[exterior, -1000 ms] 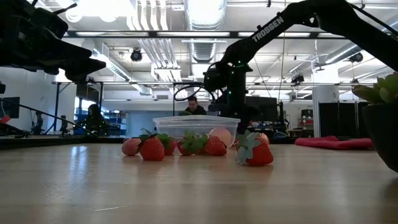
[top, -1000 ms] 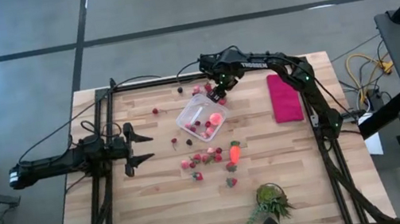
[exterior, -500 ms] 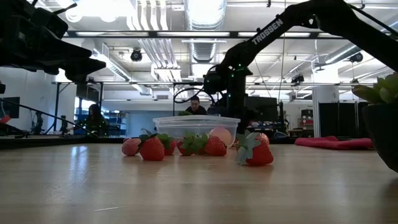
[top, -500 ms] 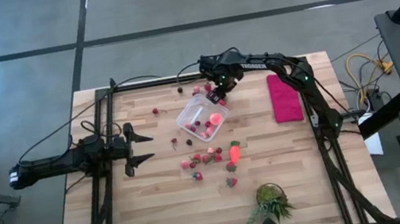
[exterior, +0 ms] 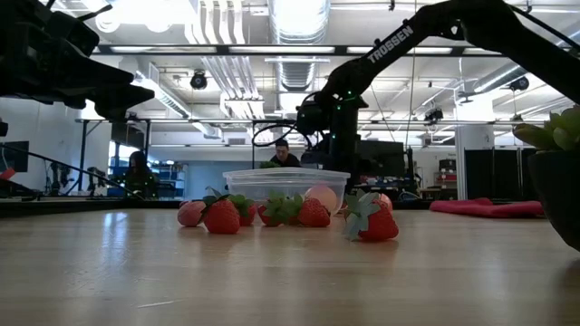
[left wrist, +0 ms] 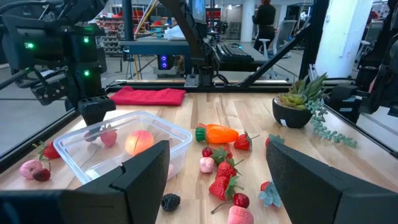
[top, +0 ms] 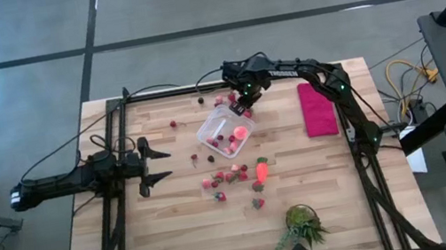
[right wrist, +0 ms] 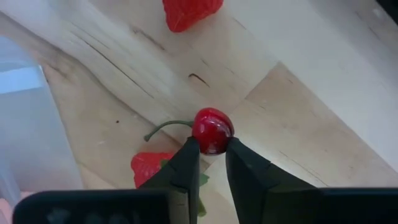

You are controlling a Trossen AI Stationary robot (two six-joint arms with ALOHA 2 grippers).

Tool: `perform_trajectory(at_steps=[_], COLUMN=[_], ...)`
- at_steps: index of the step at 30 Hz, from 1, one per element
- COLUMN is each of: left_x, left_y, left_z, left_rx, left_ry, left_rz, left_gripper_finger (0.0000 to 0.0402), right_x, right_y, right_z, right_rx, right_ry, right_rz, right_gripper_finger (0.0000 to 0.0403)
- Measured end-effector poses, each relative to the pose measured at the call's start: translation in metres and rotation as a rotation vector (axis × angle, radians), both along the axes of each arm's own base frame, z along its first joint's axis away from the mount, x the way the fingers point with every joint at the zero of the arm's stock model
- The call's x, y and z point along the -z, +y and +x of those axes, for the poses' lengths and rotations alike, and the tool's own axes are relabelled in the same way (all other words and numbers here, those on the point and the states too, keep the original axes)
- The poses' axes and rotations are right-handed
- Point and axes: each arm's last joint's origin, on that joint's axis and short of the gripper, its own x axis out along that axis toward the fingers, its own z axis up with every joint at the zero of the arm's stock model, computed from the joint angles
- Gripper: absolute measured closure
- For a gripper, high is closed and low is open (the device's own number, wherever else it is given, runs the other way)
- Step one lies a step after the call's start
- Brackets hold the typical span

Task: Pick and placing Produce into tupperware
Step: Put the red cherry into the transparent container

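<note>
**Operator:** Produce is split three ways on my screens. A few pieces lie inside the tupperware (top: 225, 132), including a pale peach-coloured ball (left wrist: 139, 141). A loose cluster of strawberries (top: 224, 179) lies on the table (top: 168, 232) on the near side of the container, with the orange carrot (top: 261, 171) at its edge. More red pieces are scattered along the container's far rim.

**Observer:** Which arm is working?

**Operator:** The right one. My right gripper (right wrist: 210, 149) is down at the far corner of the tupperware, and in its wrist view the two fingertips (right wrist: 189, 158) pinch a glossy red cherry (right wrist: 212, 129) with a thin green stem. The cherry is at the wooden surface; I cannot tell whether it is touching the wood. A strawberry (right wrist: 151, 167) lies just beside the fingers, and another one (right wrist: 189, 12) lies farther off.

**Observer:** And the left?

**Operator:** The left gripper (top: 158, 165) waits well apart from the container, over the left side of the table, its jaws spread wide and holding nothing.

**Observer:** Anything else on the table?

**Operator:** A magenta cloth (top: 317, 109) lies flat to the right of the container, and a green spiky plant (top: 304, 222) in a dark pot stands near the front edge. In the low view a person (exterior: 283, 154) shows in the room behind the tupperware.
</note>
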Motion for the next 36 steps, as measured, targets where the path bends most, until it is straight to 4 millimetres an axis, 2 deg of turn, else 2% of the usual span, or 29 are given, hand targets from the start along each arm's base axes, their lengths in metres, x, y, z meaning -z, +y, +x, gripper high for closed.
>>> perform_trajectory(at_steps=[4,12,17,20,23,31,36], left_x=[0.000,0.000,0.000,0.000,0.000,0.000,0.000], left_y=[0.000,0.000,0.000,0.000,0.000,0.000,0.000], left_z=[0.000,0.000,0.000,0.000,0.000,0.000,0.000], left_rx=[0.000,0.000,-0.001,0.000,0.000,0.000,0.000], left_ry=[0.000,0.000,0.000,0.000,0.001,0.000,0.000], left_rz=[0.000,0.000,0.000,0.000,0.000,0.000,0.000], left_gripper_finger=[0.0146,0.0146,0.0146,0.0146,0.0146,0.0146,0.0146], right_x=[-0.013,-0.073,-0.112,-0.125,-0.122,-0.091,-0.079], right_y=[0.000,0.008,0.028,0.044,0.056,0.089,0.099], right_z=[0.000,-0.013,-0.020,-0.018,-0.009,0.022,0.032], right_rx=[0.000,0.001,-0.056,-0.091,-0.114,-0.209,-0.212], right_ry=[-0.027,-0.123,-0.248,-0.286,-0.293,-0.238,-0.226], right_rz=[-0.021,-0.104,-0.066,-0.069,-0.045,0.010,0.017], right_gripper_finger=[0.0342,0.0342,0.0342,0.0342,0.0342,0.0341,0.0314])
